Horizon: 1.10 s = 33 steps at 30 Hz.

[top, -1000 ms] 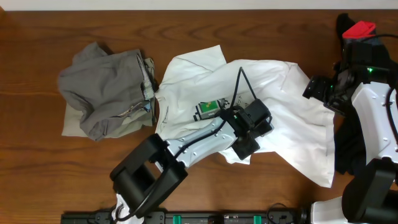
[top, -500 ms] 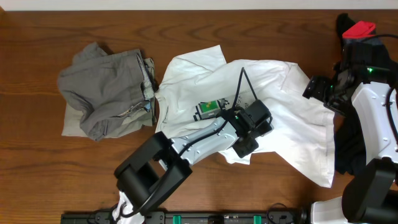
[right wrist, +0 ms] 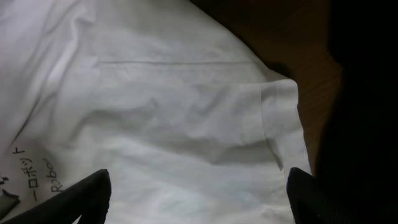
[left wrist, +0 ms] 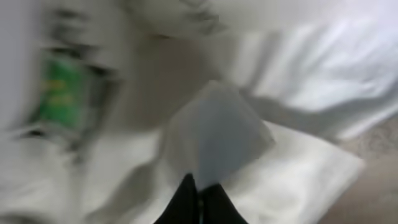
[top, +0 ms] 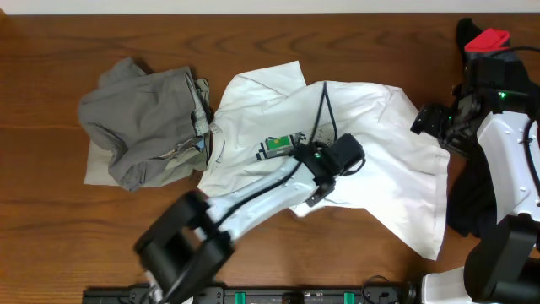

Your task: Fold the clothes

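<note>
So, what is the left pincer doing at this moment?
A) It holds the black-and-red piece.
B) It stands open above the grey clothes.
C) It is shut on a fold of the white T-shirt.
C: in the left wrist view the left pincer is closed, and a raised peak of the white T-shirt is pinched between its fingers.
</note>
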### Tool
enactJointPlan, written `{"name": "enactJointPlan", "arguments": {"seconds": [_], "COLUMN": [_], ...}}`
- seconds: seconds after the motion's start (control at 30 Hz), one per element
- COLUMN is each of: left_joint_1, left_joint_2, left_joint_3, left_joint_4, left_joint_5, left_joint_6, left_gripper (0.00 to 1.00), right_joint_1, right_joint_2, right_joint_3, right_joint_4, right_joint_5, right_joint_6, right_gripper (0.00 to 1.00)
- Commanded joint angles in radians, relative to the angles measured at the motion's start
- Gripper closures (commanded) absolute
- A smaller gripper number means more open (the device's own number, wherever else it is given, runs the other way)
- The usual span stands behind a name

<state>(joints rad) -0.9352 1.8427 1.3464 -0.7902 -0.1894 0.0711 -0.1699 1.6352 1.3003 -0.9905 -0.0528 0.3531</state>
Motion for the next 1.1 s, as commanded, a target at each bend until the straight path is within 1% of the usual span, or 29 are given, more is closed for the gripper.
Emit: {"name": "enactJointPlan", "arguments": {"seconds": [0.0,0.13,0.2,0.27,0.4,0.53,0.6,0.67,0.7,0.73,0.8,0.93,1.07], "left_joint_1": [0.003,0.010,0.017,0.029,0.060,0.071,0.071,0.071,0.071,0.071,0.071,0.073,0.101], "left_joint_2": [-0.148,-0.253,-0.296,-0.324,-0.340,-0.340,-0.340,-0.340,-0.340,-0.340,-0.340,-0.341,-0.343], "left_joint_3": [0.042,0.042,0.042,0.042,0.041,0.034,0.034,0.034,0.034,0.034,0.034,0.034,0.034], "left_joint_4": [-0.044,-0.128,-0.195,-0.260,-0.365,-0.401,-0.406,-0.408,-0.410,-0.411,-0.410,-0.422,-0.456], "left_joint_5": [-0.090,-0.144,-0.191,-0.205,-0.205,-0.205,-0.206,-0.220,-0.233,-0.248,-0.262,-0.332,-0.445], "left_joint_6": [-0.036,-0.063,-0.089,-0.096,-0.111,-0.138,-0.140,-0.163,-0.175,-0.186,-0.192,-0.236,-0.349], "left_gripper": [0.94,0.94,0.94,0.94,0.94,0.94,0.94,0.94,0.94,0.94,0.94,0.94,0.94], "right_joint_1": [-0.006,-0.006,-0.006,-0.006,-0.006,-0.006,-0.006,-0.004,0.000,0.006,0.031,0.115,0.237], "right_joint_2": [-0.023,-0.023,-0.023,-0.023,-0.023,-0.023,-0.023,-0.023,-0.023,-0.023,-0.023,-0.023,-0.023], "right_joint_3": [0.005,0.005,0.005,0.005,0.005,0.002,-0.017,-0.053,-0.072,-0.095,-0.141,-0.209,-0.256], "right_joint_4": [-0.002,-0.010,-0.020,-0.025,-0.050,-0.101,-0.123,-0.140,-0.147,-0.151,-0.150,-0.150,-0.118], "right_joint_5": [0.000,-0.001,-0.001,-0.001,-0.001,-0.021,-0.058,-0.142,-0.182,-0.231,-0.323,-0.328,-0.227], "right_joint_6": [0.004,-0.019,-0.035,-0.045,-0.048,-0.074,-0.082,-0.124,-0.148,-0.176,-0.284,-0.368,-0.369], "right_gripper": [0.11,0.11,0.11,0.11,0.10,0.09,0.14,0.29,0.34,0.31,0.21,0.16,0.14]}}
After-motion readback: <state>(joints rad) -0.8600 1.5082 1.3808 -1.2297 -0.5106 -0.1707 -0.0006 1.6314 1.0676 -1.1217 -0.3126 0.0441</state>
